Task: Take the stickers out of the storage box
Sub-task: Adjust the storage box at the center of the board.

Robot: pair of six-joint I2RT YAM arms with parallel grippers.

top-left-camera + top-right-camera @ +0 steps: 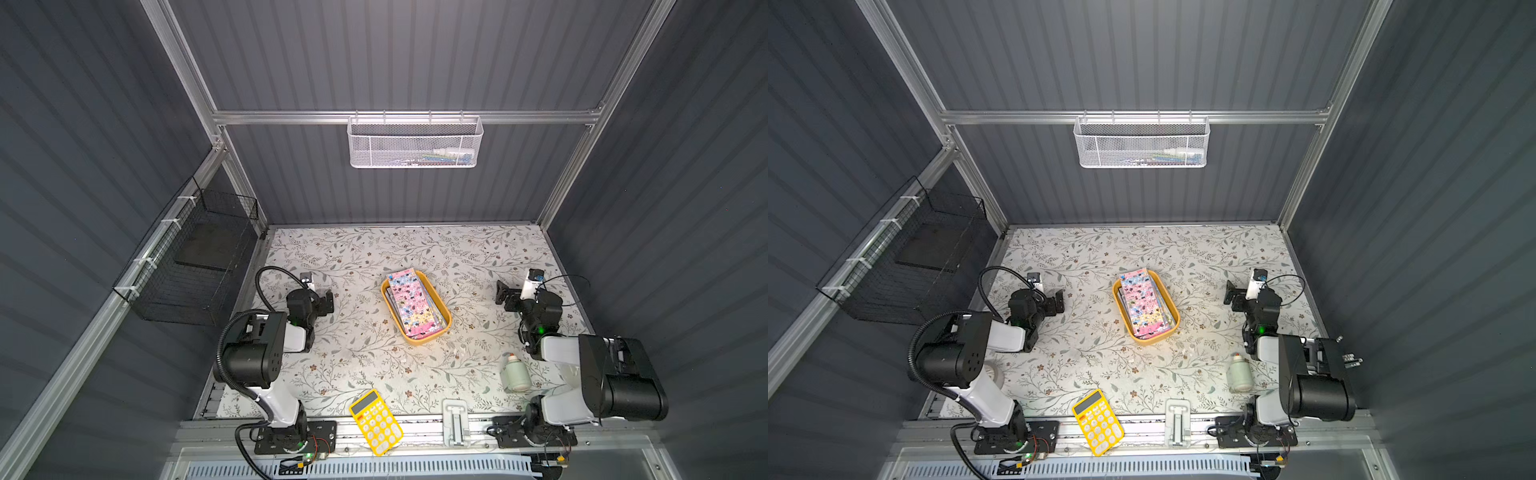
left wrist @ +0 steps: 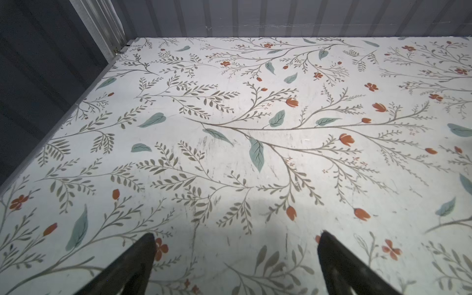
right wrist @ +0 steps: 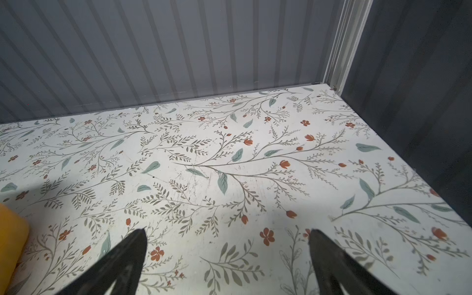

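Both end effectors are standing wide open and are holding nothing. The left end effector (image 2: 237,233) is hanging low over the flowery desk (image 1: 357,357), with only bare desk between its jaws. The right end effector (image 3: 227,229) is doing the same on the other side. The storage box (image 1: 419,338) is sitting near the middle of the desk, between the two arms and well apart from both. The stickers (image 1: 411,303) are lying inside it in a pile, with a pink sheet on top. The far end of the pile is poking up over the far rim. A yellow calculator (image 1: 376,422) is lying at the front edge of the desk. A small pale bottle (image 1: 515,374) is sitting near the right arm. A white mesh basket (image 1: 415,143) is hanging on the back wall, and a black wire basket (image 1: 191,266) is hanging on the left wall.
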